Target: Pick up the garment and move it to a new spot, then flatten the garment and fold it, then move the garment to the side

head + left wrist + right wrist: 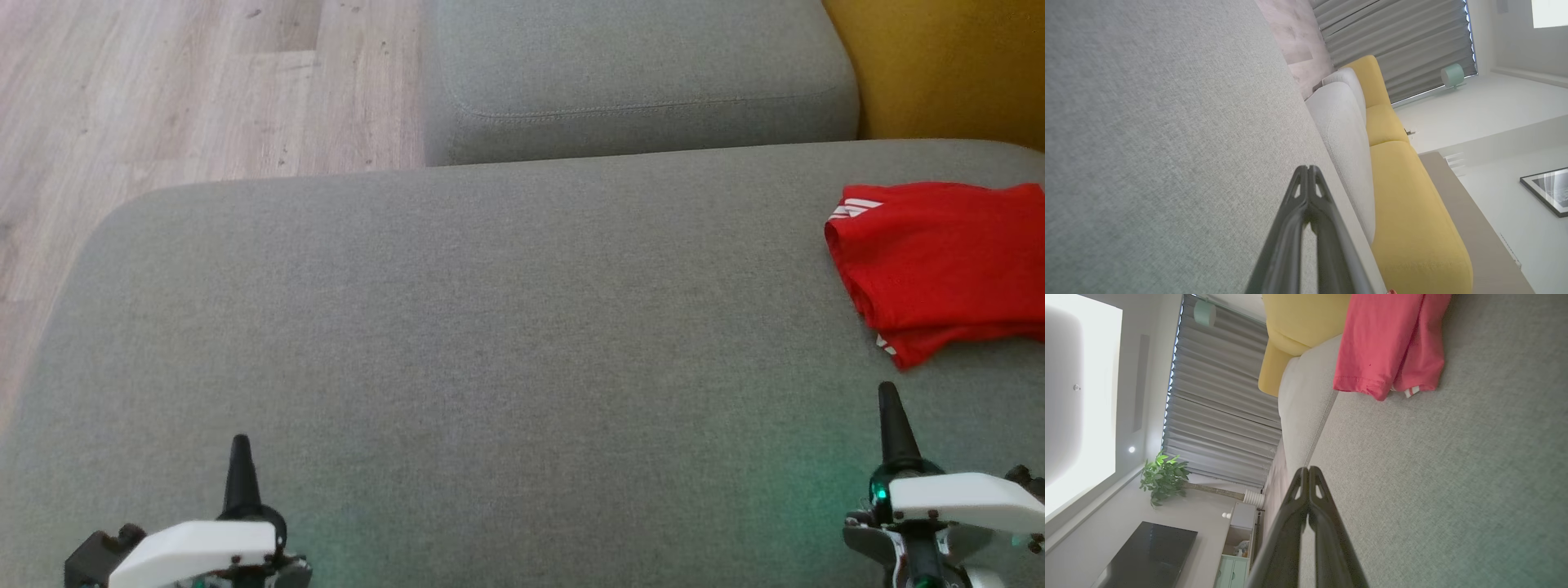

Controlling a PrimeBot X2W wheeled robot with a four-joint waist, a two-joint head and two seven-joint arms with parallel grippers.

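We hold both arms low over the grey sofa seat [490, 327]. Our left gripper [240, 445] and right gripper [888, 394] each have their fingers pressed together, holding nothing. The red garment [939, 269] lies folded on the seat at the right, ahead of the right gripper and not touching it.

The head camera looks down on the grey sofa seat [490, 327]; both wrist cameras, rolled sideways, skim close along that same seat.
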